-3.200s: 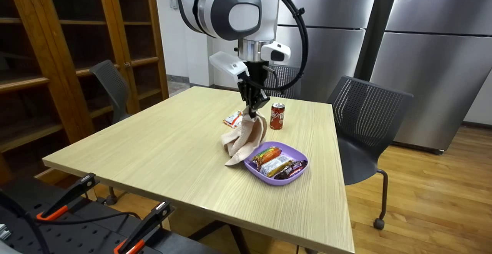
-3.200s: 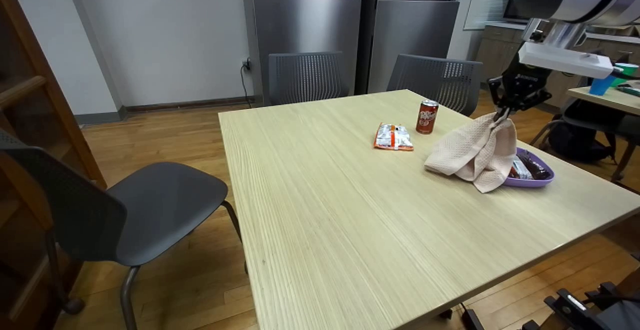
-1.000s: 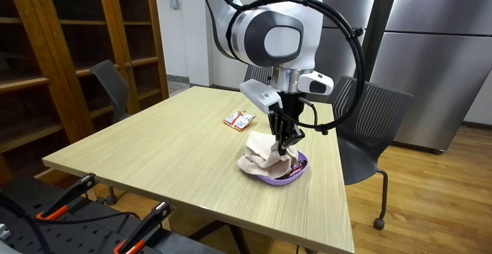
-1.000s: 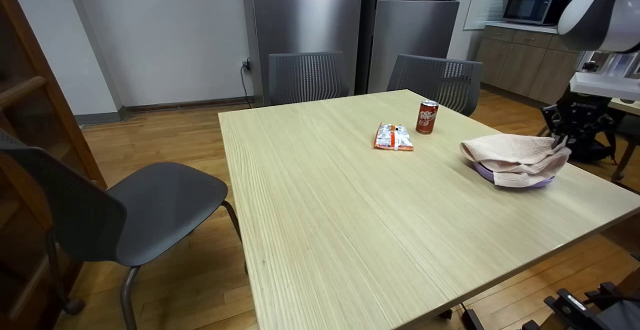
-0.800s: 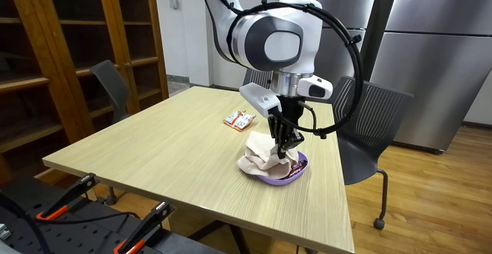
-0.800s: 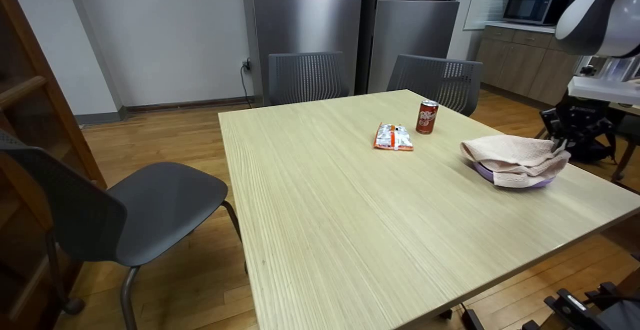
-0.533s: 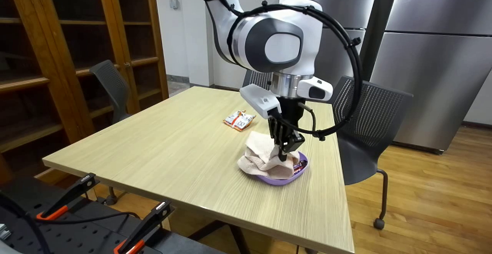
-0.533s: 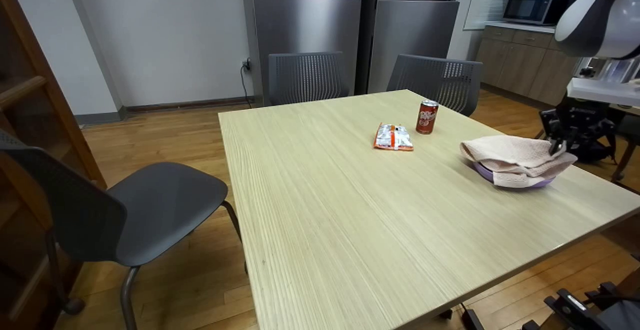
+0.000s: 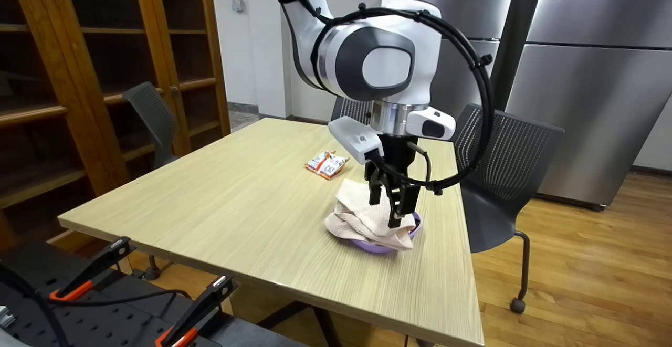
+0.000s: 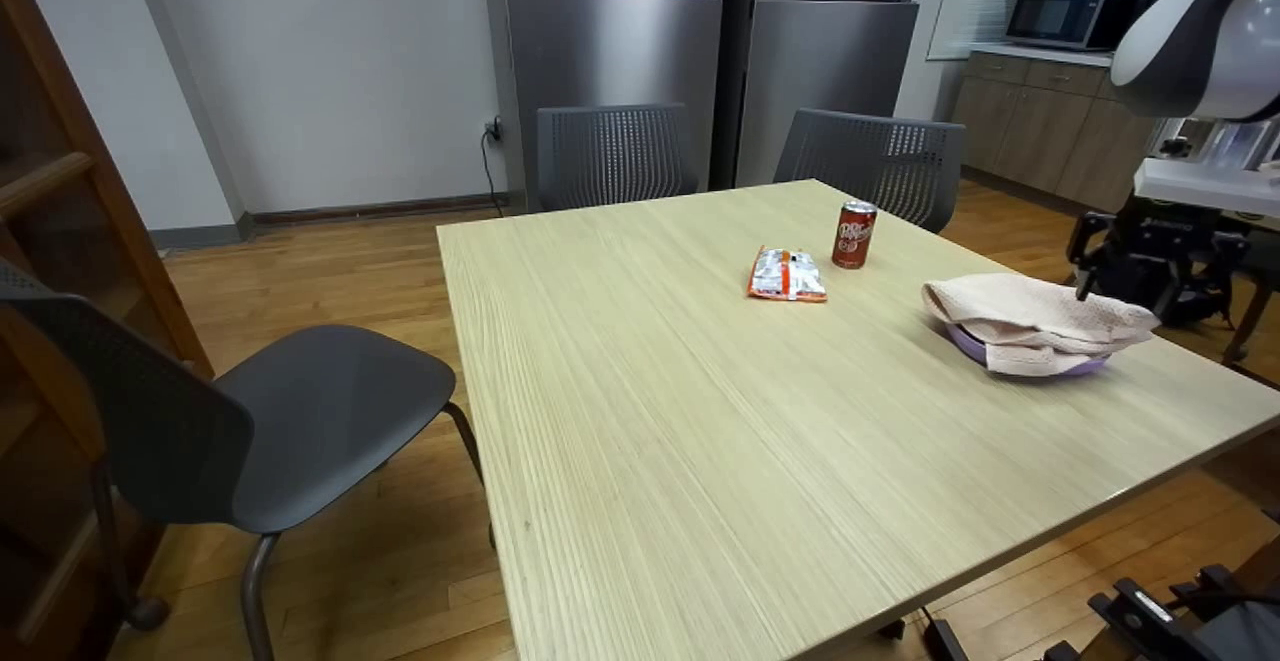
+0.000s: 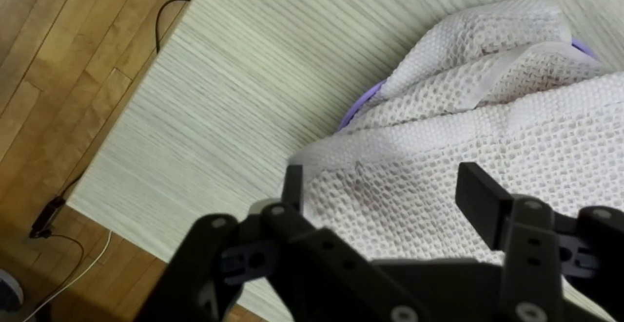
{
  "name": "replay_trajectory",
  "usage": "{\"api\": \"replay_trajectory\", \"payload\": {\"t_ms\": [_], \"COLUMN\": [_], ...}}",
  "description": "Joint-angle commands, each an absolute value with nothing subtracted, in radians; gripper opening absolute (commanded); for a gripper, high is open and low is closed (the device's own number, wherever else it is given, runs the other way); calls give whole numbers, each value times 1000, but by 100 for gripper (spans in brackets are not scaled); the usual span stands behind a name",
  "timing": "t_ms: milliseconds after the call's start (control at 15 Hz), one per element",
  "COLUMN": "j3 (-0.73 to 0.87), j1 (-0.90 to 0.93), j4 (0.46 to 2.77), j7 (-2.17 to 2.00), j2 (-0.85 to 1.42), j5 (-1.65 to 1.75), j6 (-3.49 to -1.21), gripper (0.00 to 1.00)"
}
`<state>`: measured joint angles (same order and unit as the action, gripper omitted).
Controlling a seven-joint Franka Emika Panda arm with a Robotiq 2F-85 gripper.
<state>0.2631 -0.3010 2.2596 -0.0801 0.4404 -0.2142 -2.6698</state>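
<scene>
arm [image 9: 375, 55]: slants in from upper left in an exterior view, then bends downward | wrist [image 9: 391, 118]: near vertical, leaning slightly | claw [image 11: 381, 180]: pointing down, jaws parted wide | fingers [image 11: 292, 185]: black, both tips visible in the wrist view

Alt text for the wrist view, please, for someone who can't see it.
An open black gripper over a pale woven cloth that nearly hides a purple dish. Underneath is a light wood-grain table, with wooden floor beyond its edges.
</scene>
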Motion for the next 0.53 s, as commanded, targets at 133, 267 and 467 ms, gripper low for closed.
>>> {"api": "replay_trajectory", "payload": {"t_ms": [133,267,467], "j3": [271,272,272], "j1": [-300,-302,-309], "j4": [2239,2236,2235], "j7": [-111,-109,-103], "j2": [463,468,471], "j5": [-194,-194,-200], "j6": [-2660,-2657,-2664], "gripper": [100,100,100]}}
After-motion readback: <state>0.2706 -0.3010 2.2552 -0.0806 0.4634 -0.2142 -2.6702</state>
